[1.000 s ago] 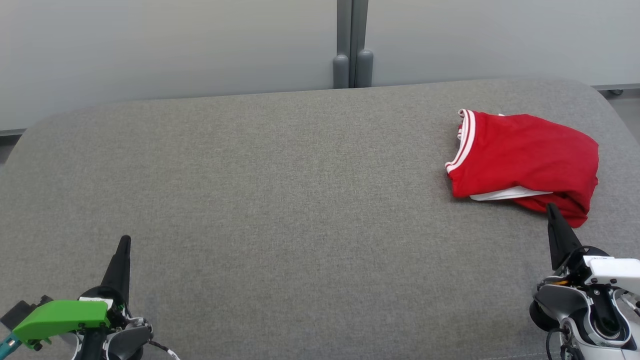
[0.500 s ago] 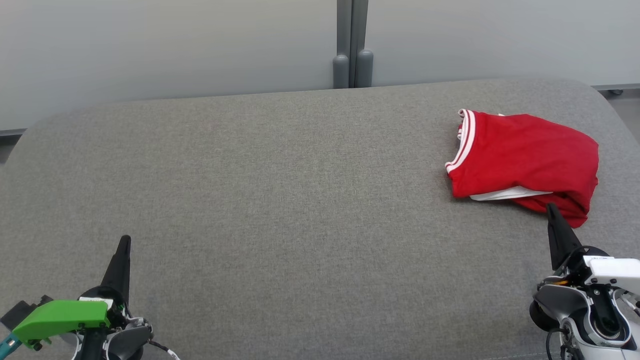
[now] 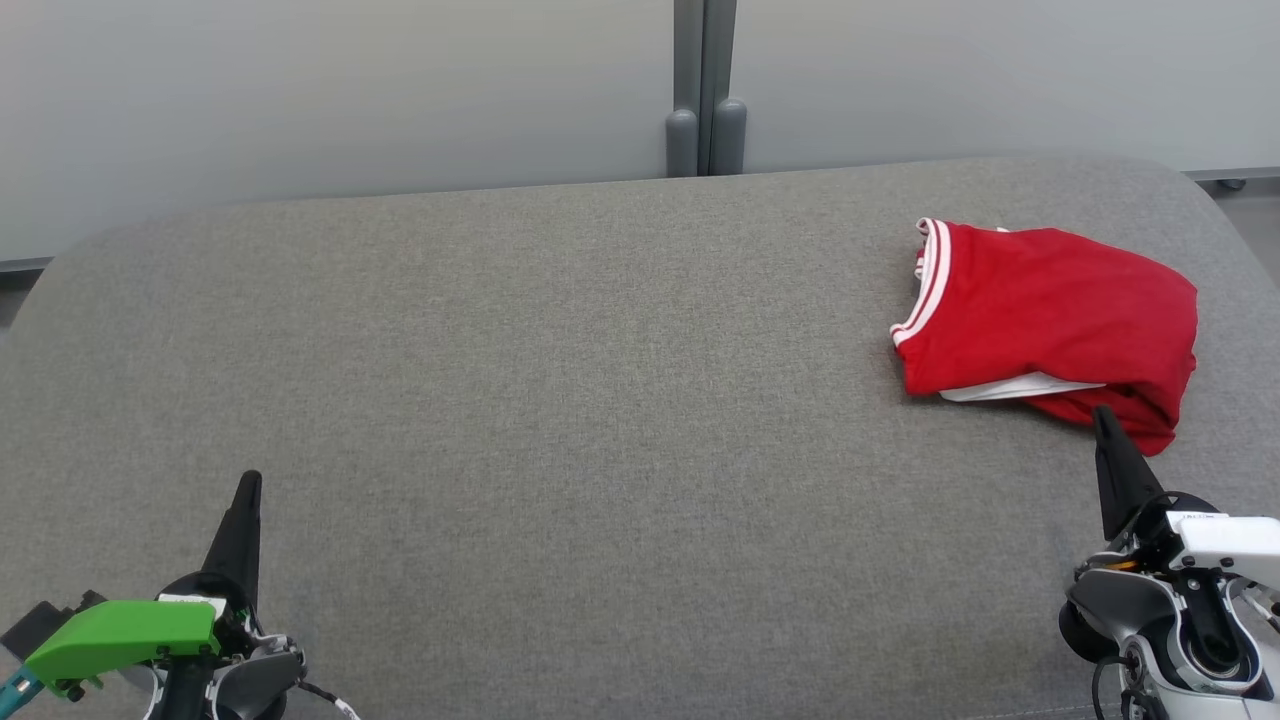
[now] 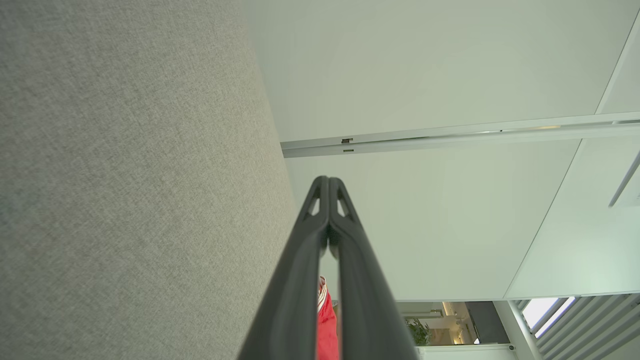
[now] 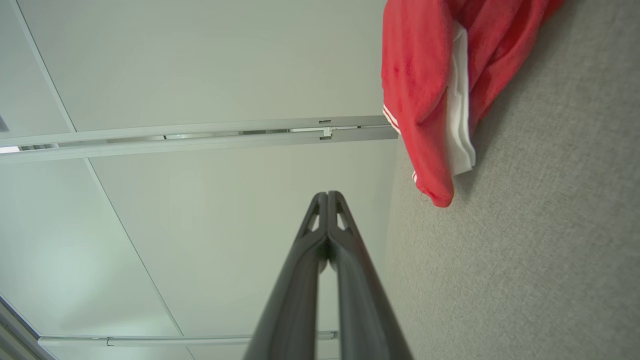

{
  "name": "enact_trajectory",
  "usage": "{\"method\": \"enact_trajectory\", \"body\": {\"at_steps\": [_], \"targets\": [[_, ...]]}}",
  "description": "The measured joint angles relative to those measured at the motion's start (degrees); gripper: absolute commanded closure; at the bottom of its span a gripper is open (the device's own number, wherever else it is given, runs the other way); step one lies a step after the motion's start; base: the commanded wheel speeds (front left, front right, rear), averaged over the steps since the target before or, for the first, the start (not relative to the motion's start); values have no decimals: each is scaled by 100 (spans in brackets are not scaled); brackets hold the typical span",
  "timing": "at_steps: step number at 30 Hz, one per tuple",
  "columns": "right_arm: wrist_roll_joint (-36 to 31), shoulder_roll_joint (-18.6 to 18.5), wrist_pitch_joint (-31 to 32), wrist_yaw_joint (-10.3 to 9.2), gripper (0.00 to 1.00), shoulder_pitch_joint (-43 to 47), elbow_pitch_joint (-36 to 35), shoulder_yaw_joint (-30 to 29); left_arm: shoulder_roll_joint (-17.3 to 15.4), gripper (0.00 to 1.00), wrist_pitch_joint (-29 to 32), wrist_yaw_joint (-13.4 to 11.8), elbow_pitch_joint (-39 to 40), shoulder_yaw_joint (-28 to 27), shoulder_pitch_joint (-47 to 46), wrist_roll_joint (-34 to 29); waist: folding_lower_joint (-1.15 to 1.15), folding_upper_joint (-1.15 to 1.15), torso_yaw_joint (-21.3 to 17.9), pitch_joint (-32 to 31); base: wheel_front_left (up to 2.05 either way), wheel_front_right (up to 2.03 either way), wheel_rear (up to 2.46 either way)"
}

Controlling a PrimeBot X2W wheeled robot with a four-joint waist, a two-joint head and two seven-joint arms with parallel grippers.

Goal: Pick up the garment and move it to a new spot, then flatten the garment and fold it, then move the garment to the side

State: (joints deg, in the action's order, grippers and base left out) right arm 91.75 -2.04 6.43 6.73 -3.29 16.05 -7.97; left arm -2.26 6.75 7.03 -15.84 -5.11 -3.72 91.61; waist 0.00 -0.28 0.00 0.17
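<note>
Work surface: a table [image 3: 560, 400] covered in grey woven fabric, with rounded far corners. Behind its far edge stand pale grey wall panels [image 3: 300, 90], joined by a darker grey vertical post [image 3: 705, 70]. Grey floor [image 3: 1250, 210] shows past the far right corner. Lighting is even and diffuse. The left wrist view shows slatted blinds [image 4: 590, 325] and a potted plant [image 4: 417, 332].

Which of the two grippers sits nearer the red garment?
The right gripper: its tip is beside the red garment, while the left gripper sits far across the grey surface.

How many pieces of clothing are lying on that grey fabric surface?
1: a folded red garment with white-striped trim, at the far right of the grey fabric surface. A white layer peeks from under it; possibly lining, possibly a second piece.
</note>
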Motion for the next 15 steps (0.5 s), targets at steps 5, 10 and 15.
{"method": "enact_trajectory", "body": {"at_steps": [5, 10, 15], "targets": [[0, 0, 0, 0, 100, 0, 0, 0, 0, 100, 0, 0, 0, 1, 0, 0, 0, 0, 0, 0, 0, 0, 0], [0, 0, 0, 0, 100, 0, 0, 0, 1, 100, 0, 0, 0, 1, 0, 0, 0, 0, 0, 0, 0, 0, 0], [0, 0, 0, 0, 100, 0, 0, 0, 1, 100, 0, 0, 0, 1, 0, 0, 0, 0, 0, 0, 0, 0, 0]]}}
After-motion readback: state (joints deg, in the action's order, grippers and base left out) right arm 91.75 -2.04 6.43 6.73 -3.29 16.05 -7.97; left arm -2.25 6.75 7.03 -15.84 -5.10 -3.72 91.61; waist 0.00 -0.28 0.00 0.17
